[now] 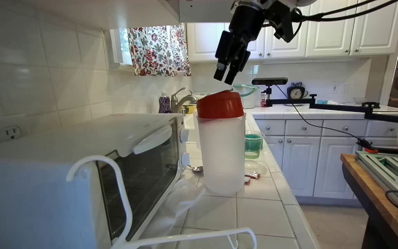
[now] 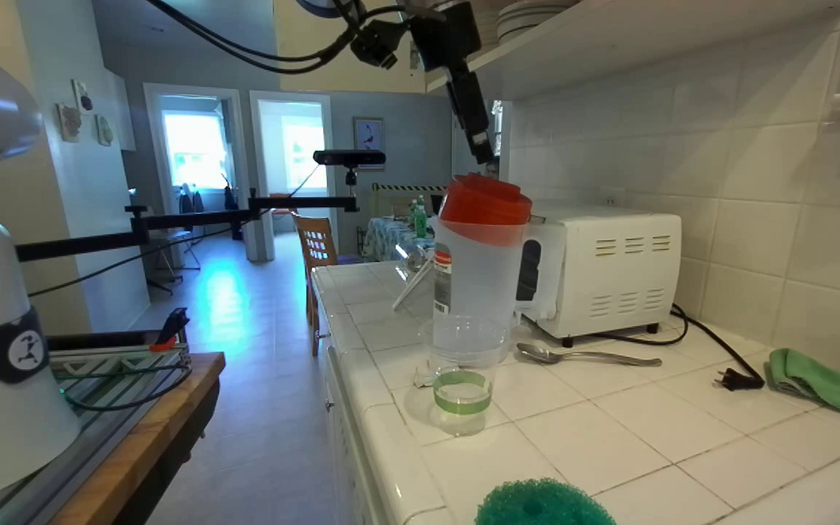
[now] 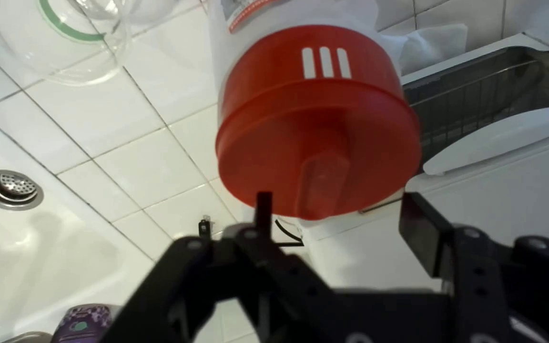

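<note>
My gripper (image 1: 225,76) is open and empty, tilted downward just above a red lid (image 1: 220,106). It also shows above the lid in an exterior view (image 2: 484,154). The lid sits tilted on top of a tall translucent white pitcher (image 1: 221,155), which stands upright on the tiled counter. In the wrist view the lid (image 3: 312,119) has three white stripes on its side and a raised ridge on top. The open fingers (image 3: 337,207) appear on either side of the ridge's end, apart from it. A clear cup with a green band (image 2: 464,372) stands close beside the pitcher.
A white toaster oven (image 1: 54,148) stands beside the pitcher, with a white wire rack (image 1: 124,193) in front. A spoon (image 2: 588,357), green cloth (image 2: 828,383) and green scrubber (image 2: 544,503) lie on the counter. A sink (image 3: 65,247) adjoins. A shelf (image 2: 646,51) hangs overhead.
</note>
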Motion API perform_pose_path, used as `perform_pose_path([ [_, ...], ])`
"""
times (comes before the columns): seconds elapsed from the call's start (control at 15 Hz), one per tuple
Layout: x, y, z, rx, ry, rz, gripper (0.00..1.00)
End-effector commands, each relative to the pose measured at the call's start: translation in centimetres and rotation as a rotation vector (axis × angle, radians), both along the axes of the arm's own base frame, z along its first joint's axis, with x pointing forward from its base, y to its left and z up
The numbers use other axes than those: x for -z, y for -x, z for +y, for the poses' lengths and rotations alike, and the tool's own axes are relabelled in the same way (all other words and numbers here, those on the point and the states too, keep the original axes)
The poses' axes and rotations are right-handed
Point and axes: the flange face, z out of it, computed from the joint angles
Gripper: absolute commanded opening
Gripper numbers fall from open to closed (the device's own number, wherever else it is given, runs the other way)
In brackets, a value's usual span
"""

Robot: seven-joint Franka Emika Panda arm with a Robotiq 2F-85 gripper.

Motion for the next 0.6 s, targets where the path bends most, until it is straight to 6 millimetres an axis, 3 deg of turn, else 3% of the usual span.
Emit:
perform_pose_path([
  [0.0,-0.2,-0.1,-1.2,0.026,-0.032,0.000,0.99],
  [0.53,0.9,-1.4,-1.3,0.038,-0.092,0.040,0.99],
])
